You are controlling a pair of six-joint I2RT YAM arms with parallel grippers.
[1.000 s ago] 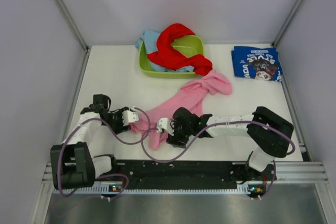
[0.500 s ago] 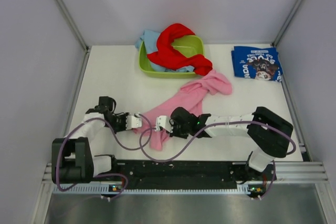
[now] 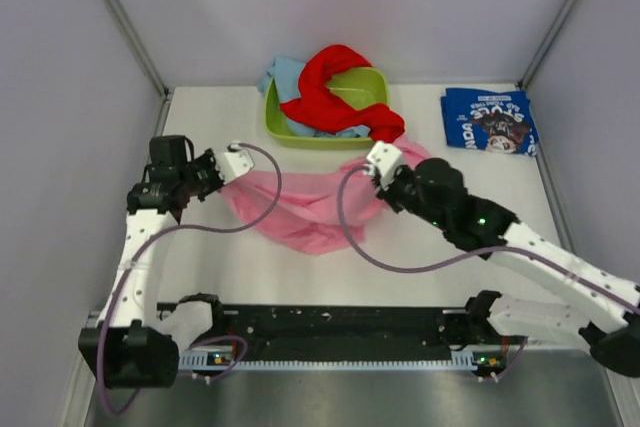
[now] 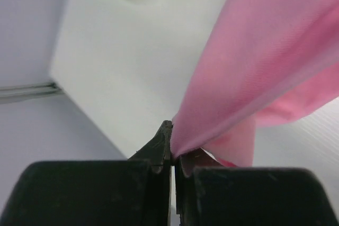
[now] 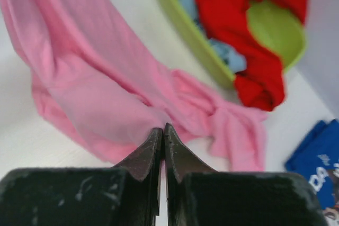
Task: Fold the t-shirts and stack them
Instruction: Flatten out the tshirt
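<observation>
The left arm (image 3: 137, 247) and the right arm (image 3: 560, 265) are alike: slim white link shells joined by bulky black joint housings. A purple cable (image 3: 268, 182) loops loosely along the left arm, and a second purple cable (image 3: 345, 222) along the right. Small green lights glow on the right arm's black forearm housing. Both bases sit on a black rail (image 3: 330, 325) with a toothed white front strip and tiny lit indicators. The left hand (image 4: 172, 140) and the right hand (image 5: 163, 130) have matte black fingers, blocky at the root and tapering to thin wedge tips, the right one's scuffed pale. From above, each hand's body is a white block.
</observation>
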